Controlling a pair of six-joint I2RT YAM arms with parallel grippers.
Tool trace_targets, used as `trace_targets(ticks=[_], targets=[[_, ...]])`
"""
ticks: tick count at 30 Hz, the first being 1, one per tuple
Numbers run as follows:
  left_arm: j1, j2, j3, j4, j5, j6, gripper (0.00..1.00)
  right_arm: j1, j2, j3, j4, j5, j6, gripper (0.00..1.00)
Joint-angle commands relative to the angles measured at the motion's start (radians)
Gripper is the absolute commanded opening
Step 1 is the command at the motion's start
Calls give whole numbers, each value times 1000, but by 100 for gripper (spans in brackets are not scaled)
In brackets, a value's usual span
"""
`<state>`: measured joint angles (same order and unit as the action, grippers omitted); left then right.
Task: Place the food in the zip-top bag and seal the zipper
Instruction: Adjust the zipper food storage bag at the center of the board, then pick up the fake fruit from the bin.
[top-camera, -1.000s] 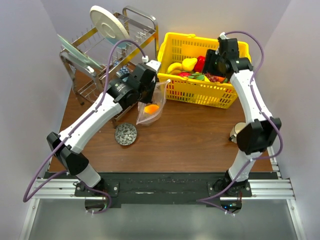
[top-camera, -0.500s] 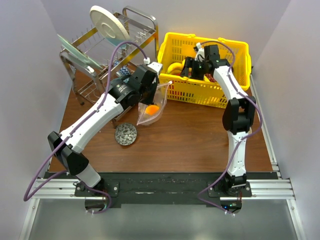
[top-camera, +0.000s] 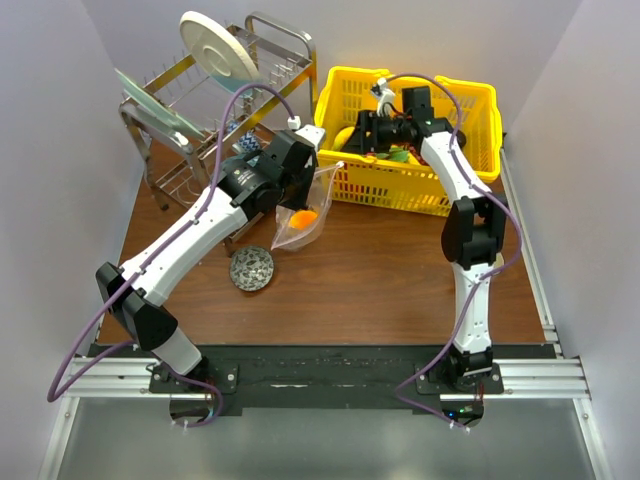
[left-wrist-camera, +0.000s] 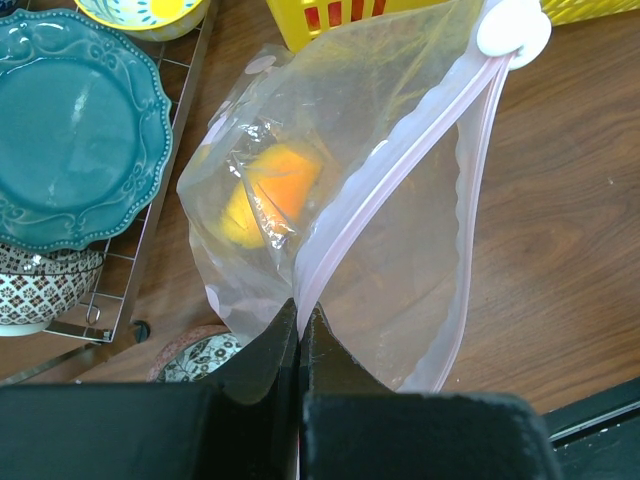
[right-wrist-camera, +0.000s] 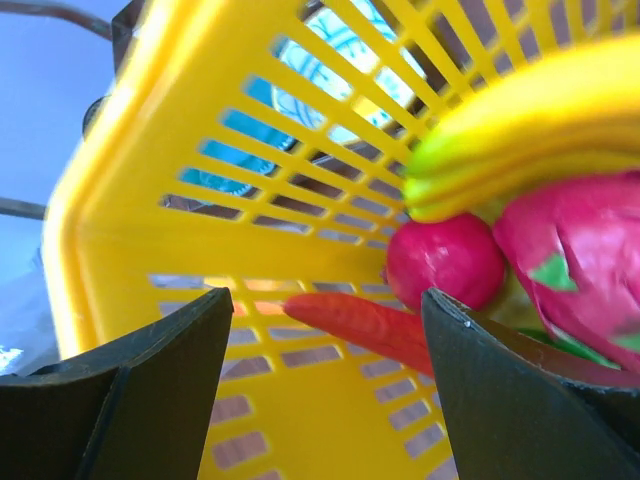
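from above we see the brown surface (top-camera: 380, 270), the yellow basket (top-camera: 400, 190) at its far edge, and the zip-top bag (top-camera: 305, 215) hanging just before the basket's left corner. the left wrist view alone shows the left pincer (left-wrist-camera: 300, 315) pinched tight on the bag's zipper (left-wrist-camera: 400, 165), the mouth gaping, an orange piece (left-wrist-camera: 275, 190) inside. the right wrist view alone shows the right pincer (right-wrist-camera: 328, 300) inside the basket, spread wide around nothing, near a banana (right-wrist-camera: 540, 120), a pink piece (right-wrist-camera: 580, 250) and a red ball (right-wrist-camera: 445, 260).
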<state>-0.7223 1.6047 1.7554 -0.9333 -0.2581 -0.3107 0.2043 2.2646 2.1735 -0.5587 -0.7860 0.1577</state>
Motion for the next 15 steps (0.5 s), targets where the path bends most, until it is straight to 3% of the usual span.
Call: trace_targets(ticks=[1, 9, 15], targets=[[3, -9, 0, 30, -1, 13, 0, 46, 38, 83, -131, 42, -121, 81], [3, -2, 12, 25, -1, 18, 0, 87, 136, 184, -231, 238, -221, 79], [3, 11, 24, 22, 2, 18, 0, 95, 159, 198, -237, 362, -242, 72]])
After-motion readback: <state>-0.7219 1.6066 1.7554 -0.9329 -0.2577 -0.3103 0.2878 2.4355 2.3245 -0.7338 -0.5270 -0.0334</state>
